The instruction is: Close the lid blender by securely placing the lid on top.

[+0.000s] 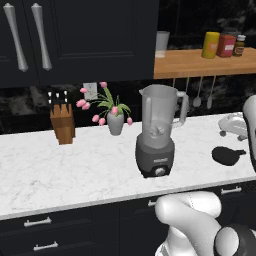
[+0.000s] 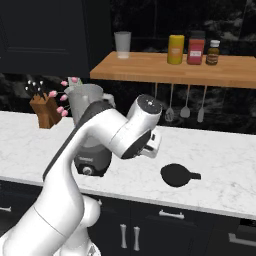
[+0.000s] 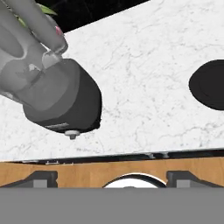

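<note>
Nearest to me, at the bottom of the hand view, I see the two dark fingertips (image 3: 42,178) of my pincer (image 3: 111,179) set well apart, nothing between them, so it stands wide and empty. Beyond them runs the marble surface (image 3: 144,87). The lid (image 3: 210,84) lies flat on it, off to the right side of that view and cut by the frame edge, well apart from the tips. From the right base view I can see it whole, a black disc with its tab pointing right, resting near the front edge of the surface, right of the blender (image 2: 90,135), which my own arm largely covers there. The left base view gives me the blender clear: grey base, front knob, open jar, handle to the right. Behind it stand a flower vase (image 1: 115,122) and a knife block (image 1: 62,125). Farthest back, a wooden shelf (image 2: 200,70) carries a cup and jars, whose labels I cannot read.
</note>
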